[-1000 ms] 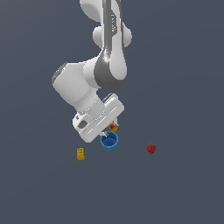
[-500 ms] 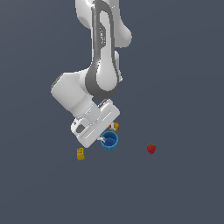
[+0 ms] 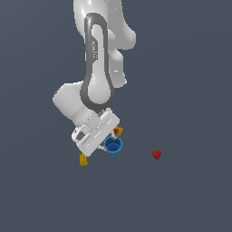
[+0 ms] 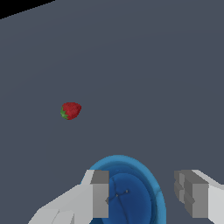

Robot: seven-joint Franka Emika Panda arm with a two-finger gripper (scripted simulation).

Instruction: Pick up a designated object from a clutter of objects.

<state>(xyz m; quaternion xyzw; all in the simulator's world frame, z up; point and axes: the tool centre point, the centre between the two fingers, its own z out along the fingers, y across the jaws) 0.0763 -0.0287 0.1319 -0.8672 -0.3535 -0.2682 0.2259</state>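
The pincer (image 4: 144, 194) is hanging open astride the blue cup's (image 4: 131, 192) rim, low in the wrist frame; the strawberry (image 4: 70, 110) is lying well apart.

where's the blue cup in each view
Exterior view: the small round bright-blue cup with a thick rim sits near the middle, just below the white gripper, with the orange peach-like ball right behind it.
Wrist view: the cup is close up, with one of the open jaws over its bowl and the other outside its rim.
Shared landmark: the small red strawberry, lying apart from the cup.
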